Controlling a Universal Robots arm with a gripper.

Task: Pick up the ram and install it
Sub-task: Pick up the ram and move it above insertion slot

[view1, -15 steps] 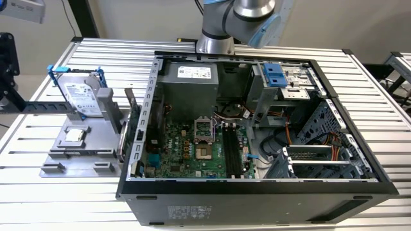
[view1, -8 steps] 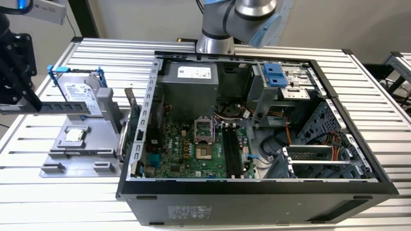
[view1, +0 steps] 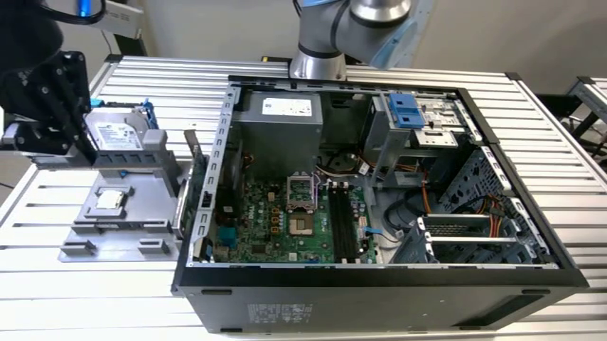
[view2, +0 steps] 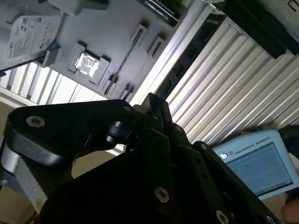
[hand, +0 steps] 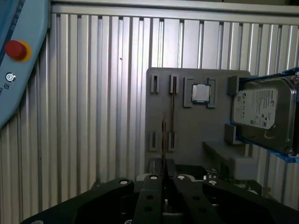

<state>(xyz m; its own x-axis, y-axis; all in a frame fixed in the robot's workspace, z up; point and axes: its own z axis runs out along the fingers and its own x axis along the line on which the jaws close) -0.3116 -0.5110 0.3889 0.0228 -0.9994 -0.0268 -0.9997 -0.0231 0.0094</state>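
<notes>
Gripper (hand: 163,177): fingers pinching together on 1 ram (hand: 163,135), which is showing edge-on against the grey tray (hand: 187,121) in the first wrist view. 1 similar stick (hand: 173,107) is sitting in a tray slot beside the processor chip (hand: 201,93).

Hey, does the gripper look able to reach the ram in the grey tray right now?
No: the ram stands on edge in the grey tray, but the gripper is already holding another one.
</notes>
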